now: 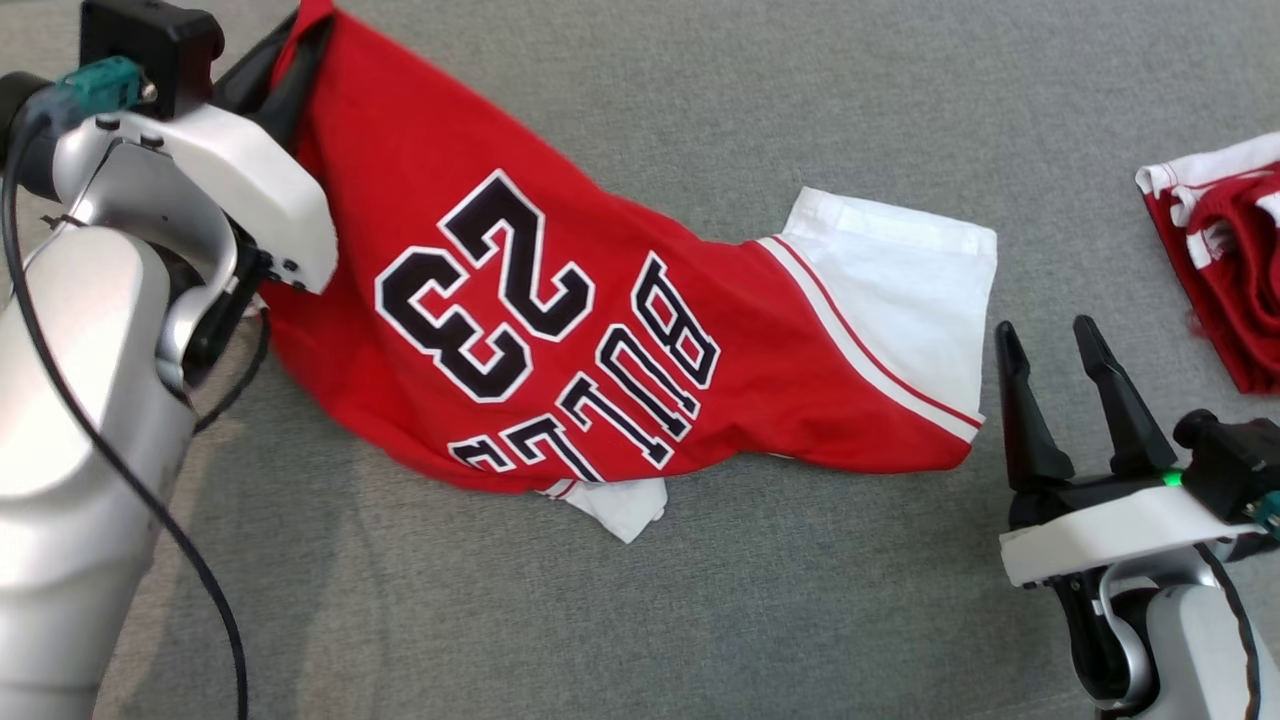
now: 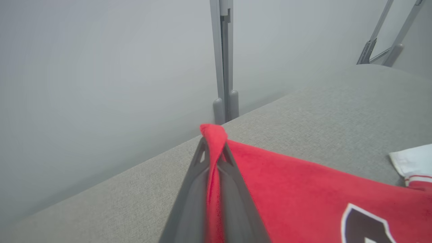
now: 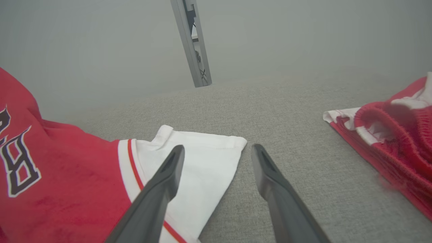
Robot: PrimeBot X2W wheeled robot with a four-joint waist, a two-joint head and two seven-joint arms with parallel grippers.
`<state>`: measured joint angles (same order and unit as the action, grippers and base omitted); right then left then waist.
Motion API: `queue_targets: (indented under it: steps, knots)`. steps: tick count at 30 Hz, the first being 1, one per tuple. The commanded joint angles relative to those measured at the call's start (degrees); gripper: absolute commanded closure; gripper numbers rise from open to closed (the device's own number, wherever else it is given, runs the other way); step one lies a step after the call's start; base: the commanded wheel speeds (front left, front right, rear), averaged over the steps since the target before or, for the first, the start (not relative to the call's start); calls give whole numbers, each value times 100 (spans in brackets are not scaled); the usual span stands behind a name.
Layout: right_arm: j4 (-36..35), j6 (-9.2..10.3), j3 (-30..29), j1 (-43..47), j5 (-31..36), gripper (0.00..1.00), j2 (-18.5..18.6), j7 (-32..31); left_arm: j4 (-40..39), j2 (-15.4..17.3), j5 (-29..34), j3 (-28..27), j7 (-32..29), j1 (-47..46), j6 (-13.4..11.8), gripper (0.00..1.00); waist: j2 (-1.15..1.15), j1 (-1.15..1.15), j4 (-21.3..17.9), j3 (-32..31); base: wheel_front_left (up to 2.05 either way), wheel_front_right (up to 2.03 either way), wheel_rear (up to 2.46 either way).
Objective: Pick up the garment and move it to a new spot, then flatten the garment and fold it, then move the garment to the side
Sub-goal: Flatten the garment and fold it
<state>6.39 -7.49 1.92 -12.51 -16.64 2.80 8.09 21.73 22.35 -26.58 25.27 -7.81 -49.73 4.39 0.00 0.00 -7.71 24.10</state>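
Upper left, our left end effector (image 1: 305,40) reaches forward, clenched on the shirt (image 1: 560,330) corner; lower right, our right end effector (image 1: 1045,335) points upward, released.

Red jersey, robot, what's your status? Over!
Left gripper shut on the red jersey, pinching its corner. Right gripper open near its white sleeve. Second red-and-white garment lies apart, far right.

A red-and-white cloth (image 1: 1228,285) (bunched up) lies on the grey fabric surface (image 1: 700,100), a metal post (image 2: 224,67) at its edge.
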Motion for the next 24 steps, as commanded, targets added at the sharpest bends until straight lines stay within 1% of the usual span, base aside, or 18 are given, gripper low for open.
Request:
queue_targets:
  steps: [1,3,5,8,10,12,15,18,21,24]
  knots:
    - [-19,0,-51,59,40,0,26,-17,-187,44,82,33,36,204,-69,100,0,0,78,-80,0,0,0]
    - [-52,0,-110,126,64,0,24,-36,-856,180,149,42,102,581,-225,100,0,0,142,-160,0,0,0]
    - [-103,0,-163,179,64,0,24,-61,-1574,349,216,-7,148,1070,-445,100,0,0,203,-218,0,0,0]
    - [-181,0,-249,282,58,0,25,-95,-2538,505,172,-21,124,2064,-789,100,0,0,316,-291,0,0,0]
    - [-248,0,-299,338,82,0,24,-150,-3014,604,118,-33,99,2681,-1006,100,0,0,409,-332,0,0,0]
    - [-307,0,-365,386,121,0,23,-200,-3340,628,22,-26,88,3249,-1175,100,0,0,509,-360,0,0,0]
    - [-382,0,-420,440,163,0,23,-286,-3534,621,-146,-14,114,3901,-1337,100,0,0,636,-412,0,0,0]
    - [-441,0,-430,459,168,0,25,-386,-3484,543,-323,39,126,4367,-1444,100,0,0,732,-460,0,0,0]
    - [-488,0,-425,467,174,0,25,-449,-3151,482,-497,-3,303,4652,-1407,100,0,0,788,-497,0,0,0]
    - [-514,0,-449,504,171,0,25,-514,-2711,347,-683,-14,558,4785,-1285,100,0,0,840,-531,0,0,0]
